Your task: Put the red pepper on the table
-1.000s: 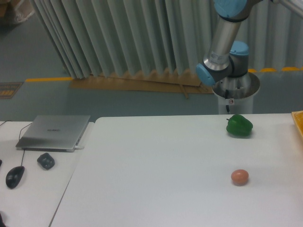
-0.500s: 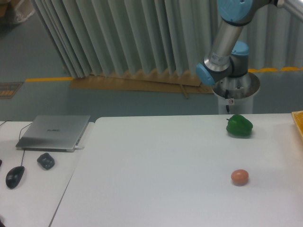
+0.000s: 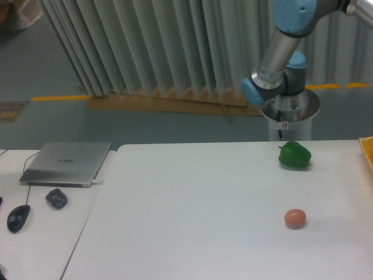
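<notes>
The red pepper is out of view. The white table (image 3: 192,216) fills the lower part of the camera view. Behind its far right edge stands the arm (image 3: 278,55), with grey links and blue joint caps; its upper link runs out of the frame at the top right. The gripper itself is not in view.
A green pepper (image 3: 294,155) sits near the table's far right edge. An orange-pink egg-shaped ball (image 3: 295,218) lies closer to the front right. An orange tray edge (image 3: 368,153) shows at the right border. On the adjoining desk to the left are a laptop (image 3: 67,163), a mouse (image 3: 18,217) and a small dark object (image 3: 56,198).
The arm's upper elbow joint has swung slightly to the right and down. Nothing on the table has moved.
</notes>
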Available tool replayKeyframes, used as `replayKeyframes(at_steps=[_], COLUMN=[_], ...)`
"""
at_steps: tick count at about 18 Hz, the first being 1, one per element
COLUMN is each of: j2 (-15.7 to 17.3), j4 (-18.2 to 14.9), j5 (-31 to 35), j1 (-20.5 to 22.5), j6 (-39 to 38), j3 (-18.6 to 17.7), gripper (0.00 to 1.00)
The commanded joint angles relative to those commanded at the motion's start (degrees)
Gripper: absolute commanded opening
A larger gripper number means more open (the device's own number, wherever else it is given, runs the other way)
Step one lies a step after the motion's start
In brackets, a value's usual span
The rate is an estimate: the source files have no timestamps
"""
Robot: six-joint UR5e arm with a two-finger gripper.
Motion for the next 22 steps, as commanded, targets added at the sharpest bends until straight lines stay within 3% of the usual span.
replayKeyframes(at_steps=[2, 10, 22], j2=[-2.46, -1.15, -0.01], j4=[2.1, 1.67, 2.02], j5=[0.17, 0.44, 2.37], j1=[0.17, 0.79, 2.11], j6=[0.18, 2.9, 8.26], j3=[0.79, 0.0, -4.48], gripper=[1.0, 1.0, 1.0])
